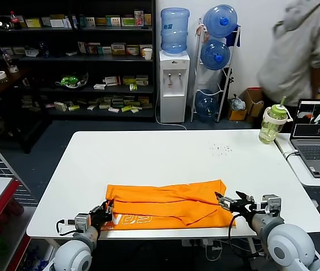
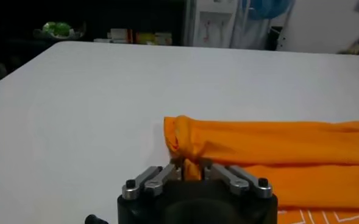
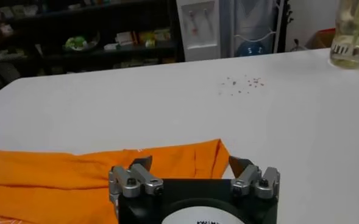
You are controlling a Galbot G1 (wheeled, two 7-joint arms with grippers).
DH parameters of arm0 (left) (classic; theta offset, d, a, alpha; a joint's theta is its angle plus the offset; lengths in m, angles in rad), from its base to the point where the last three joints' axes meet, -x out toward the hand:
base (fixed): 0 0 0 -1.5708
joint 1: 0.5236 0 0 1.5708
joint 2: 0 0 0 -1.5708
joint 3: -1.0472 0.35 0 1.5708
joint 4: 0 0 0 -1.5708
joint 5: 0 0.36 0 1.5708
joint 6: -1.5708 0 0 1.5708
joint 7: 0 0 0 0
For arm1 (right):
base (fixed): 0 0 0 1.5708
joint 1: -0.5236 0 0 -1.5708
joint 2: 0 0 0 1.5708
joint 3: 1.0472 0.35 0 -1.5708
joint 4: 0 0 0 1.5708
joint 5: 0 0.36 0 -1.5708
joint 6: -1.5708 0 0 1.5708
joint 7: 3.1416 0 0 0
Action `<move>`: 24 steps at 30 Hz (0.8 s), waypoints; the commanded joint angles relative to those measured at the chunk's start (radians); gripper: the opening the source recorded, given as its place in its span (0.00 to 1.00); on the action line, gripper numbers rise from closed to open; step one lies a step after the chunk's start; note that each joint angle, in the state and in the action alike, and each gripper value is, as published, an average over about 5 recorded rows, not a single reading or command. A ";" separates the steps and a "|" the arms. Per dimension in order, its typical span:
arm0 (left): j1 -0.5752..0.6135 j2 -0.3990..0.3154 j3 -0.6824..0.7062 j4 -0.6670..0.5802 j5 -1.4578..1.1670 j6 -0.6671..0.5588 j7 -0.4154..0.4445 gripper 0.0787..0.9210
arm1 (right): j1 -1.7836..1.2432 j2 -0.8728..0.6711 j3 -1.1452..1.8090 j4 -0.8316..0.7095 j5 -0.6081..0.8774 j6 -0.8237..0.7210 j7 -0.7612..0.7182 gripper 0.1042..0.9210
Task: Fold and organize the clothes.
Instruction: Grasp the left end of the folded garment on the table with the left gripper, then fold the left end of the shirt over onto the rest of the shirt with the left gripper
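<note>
**Orange tee folded on white table, left gripper pinching its corner**

Orange cotton T-shirt (image 1: 168, 204) lies flat on the white table (image 1: 148, 155), near the front edge, between both arms. It is folded into a long horizontal band, several layers stacked, with diagonal creases across the middle. White block lettering shows on the lower layer toward the robot's left. The left end is rolled into a rounded bunched fold; the right end comes to a soft corner.

Left gripper (image 2: 192, 167) sits at the shirt's front left corner, jaws closed tight on a small pinch of orange fabric, seen clearly in the left wrist view. Right gripper (image 3: 192, 164) is at the shirt's right end, jaws spread wide, one finger over the cloth edge, the other over bare table, nothing held.

Small dark specks (image 1: 223, 149) sit on the table further back, well apart from the shirt.
</note>
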 commanded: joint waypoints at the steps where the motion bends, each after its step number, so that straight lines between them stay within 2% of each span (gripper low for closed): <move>1: 0.001 -0.012 0.002 0.014 0.010 -0.018 -0.004 0.13 | -0.004 0.002 0.002 0.000 -0.001 0.001 0.001 0.88; 4: 0.001 -0.013 -0.002 0.016 0.014 -0.022 -0.007 0.06 | -0.002 0.004 0.000 -0.002 -0.002 0.002 0.001 0.88; 10: -0.001 0.031 -0.033 -0.013 0.010 -0.021 -0.012 0.04 | 0.020 0.009 -0.015 -0.007 -0.002 0.003 0.005 0.88; 14: -0.002 0.113 -0.086 -0.028 -0.008 -0.019 -0.011 0.04 | 0.049 0.015 -0.037 -0.014 -0.003 0.003 0.010 0.88; 19: 0.020 0.266 -0.176 -0.008 -0.076 -0.016 -0.006 0.04 | 0.097 0.027 -0.076 -0.028 -0.003 0.005 0.011 0.88; 24: 0.047 0.385 -0.250 0.119 -0.115 -0.034 0.020 0.04 | 0.140 0.045 -0.117 -0.049 -0.009 0.009 0.003 0.88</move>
